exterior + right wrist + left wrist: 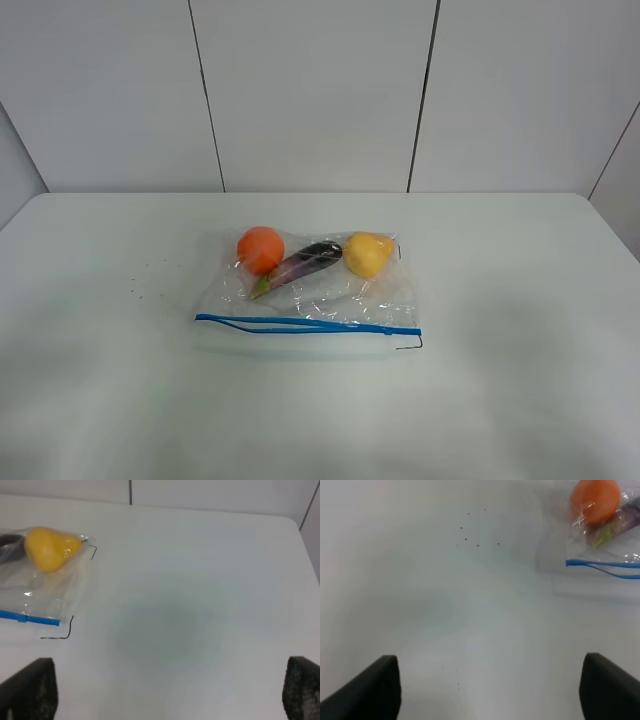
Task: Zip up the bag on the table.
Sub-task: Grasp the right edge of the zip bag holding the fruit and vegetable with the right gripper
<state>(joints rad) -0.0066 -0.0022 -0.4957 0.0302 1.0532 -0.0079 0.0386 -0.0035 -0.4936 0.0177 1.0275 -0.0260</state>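
The clear plastic bag (310, 295) lies flat in the middle of the white table (520, 300). An orange (260, 248), a purple eggplant (305, 263) and a yellow pear (367, 253) show through it. Its blue zipper strip (300, 325) runs along the near edge; the two blue lines stand apart on the left and meet near the right end. My left gripper (490, 690) is open and empty over bare table left of the bag (600, 535). My right gripper (167, 695) is open and empty, right of the bag (40, 580). Neither arm shows in the exterior view.
Tiny dark specks (477, 545) dot the table left of the bag. A thin black wire-like mark (410, 345) lies at the bag's right near corner; it also shows in the right wrist view (62, 632). A white panelled wall (310, 90) stands behind the table.
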